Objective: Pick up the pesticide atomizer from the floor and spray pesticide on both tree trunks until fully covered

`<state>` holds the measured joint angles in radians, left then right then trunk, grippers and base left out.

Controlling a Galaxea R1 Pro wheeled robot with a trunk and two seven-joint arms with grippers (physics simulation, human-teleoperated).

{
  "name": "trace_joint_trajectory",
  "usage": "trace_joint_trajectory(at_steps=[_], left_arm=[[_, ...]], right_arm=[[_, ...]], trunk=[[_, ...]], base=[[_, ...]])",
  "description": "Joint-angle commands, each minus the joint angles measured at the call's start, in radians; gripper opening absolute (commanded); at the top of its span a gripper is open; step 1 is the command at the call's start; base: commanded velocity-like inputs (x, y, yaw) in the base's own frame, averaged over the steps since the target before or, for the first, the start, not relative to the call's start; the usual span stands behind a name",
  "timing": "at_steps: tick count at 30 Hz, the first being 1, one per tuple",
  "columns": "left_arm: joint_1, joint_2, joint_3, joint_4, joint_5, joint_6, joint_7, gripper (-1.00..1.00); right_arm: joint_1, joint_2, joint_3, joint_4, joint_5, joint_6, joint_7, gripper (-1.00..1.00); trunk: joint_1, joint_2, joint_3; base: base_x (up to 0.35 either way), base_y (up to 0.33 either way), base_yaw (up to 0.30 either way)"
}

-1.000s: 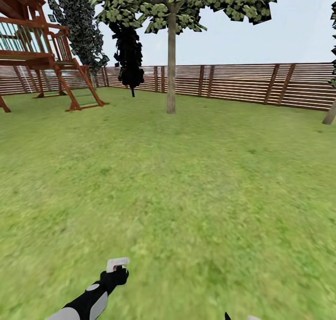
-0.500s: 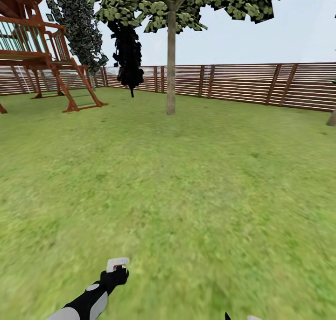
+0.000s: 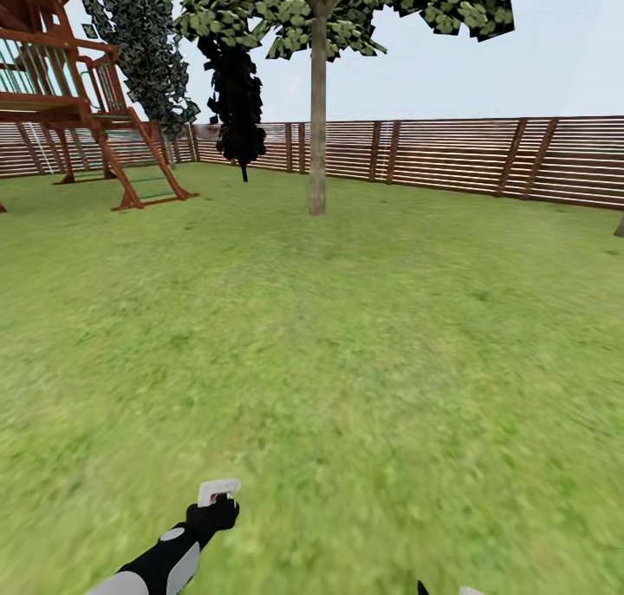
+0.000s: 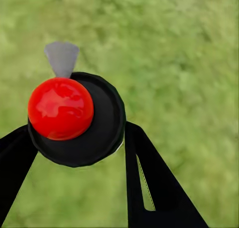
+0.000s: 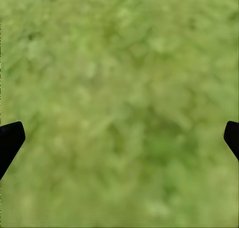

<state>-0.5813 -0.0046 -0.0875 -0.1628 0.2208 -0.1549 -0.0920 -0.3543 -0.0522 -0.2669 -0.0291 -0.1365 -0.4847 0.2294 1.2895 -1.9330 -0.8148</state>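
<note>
The pesticide atomizer (image 4: 74,119) is held tight in the left tool (image 4: 79,153); the right tool (image 5: 119,138) is wide. The tree trunk (image 3: 317,118) should be reached before spraying.

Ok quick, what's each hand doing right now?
Left hand: closed on the pesticide atomizer, its red top facing the wrist camera.
Right hand: open, holding nothing, over grass.
</note>
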Motion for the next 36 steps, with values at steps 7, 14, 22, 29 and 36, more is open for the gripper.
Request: trace_joint_trajectory(at_steps=[7, 14, 22, 29, 36], left_arm=[[0.0, 0.0, 0.0, -0.001, 0.0, 0.0, 0.0, -1.0], [0.0, 0.0, 0.0, 0.0, 0.0, 0.0, 0.0, -1.0], [0.0, 0.0, 0.0, 0.0, 0.0, 0.0, 0.0, -1.0], [0.0, 0.0, 0.0, 0.0, 0.0, 0.0, 0.0, -1.0], [0.0, 0.0, 0.0, 0.0, 0.0, 0.0, -0.001, -1.0]], right_arm=[[0.0, 0.0, 0.0, 0.0, 0.0, 0.0, 0.0, 1.0], [0.0, 0.0, 0.0, 0.0, 0.0, 0.0, 0.0, 1.0], [0.0, 0.0, 0.0, 0.0, 0.0, 0.0, 0.0, 1.0], [0.0, 0.0, 0.0, 0.0, 0.0, 0.0, 0.0, 1.0], [0.0, 0.0, 0.0, 0.0, 0.0, 0.0, 0.0, 1.0]], trunk=[[0.0, 0.0, 0.0], [0.0, 0.0, 0.0], [0.0, 0.0, 0.0], [0.0, 0.0, 0.0], [0.0, 0.0, 0.0]], base=[[0.337, 0.0, 0.0], [0.337, 0.0, 0.0], [0.337, 0.0, 0.0], [0.337, 0.0, 0.0], [0.337, 0.0, 0.0]])
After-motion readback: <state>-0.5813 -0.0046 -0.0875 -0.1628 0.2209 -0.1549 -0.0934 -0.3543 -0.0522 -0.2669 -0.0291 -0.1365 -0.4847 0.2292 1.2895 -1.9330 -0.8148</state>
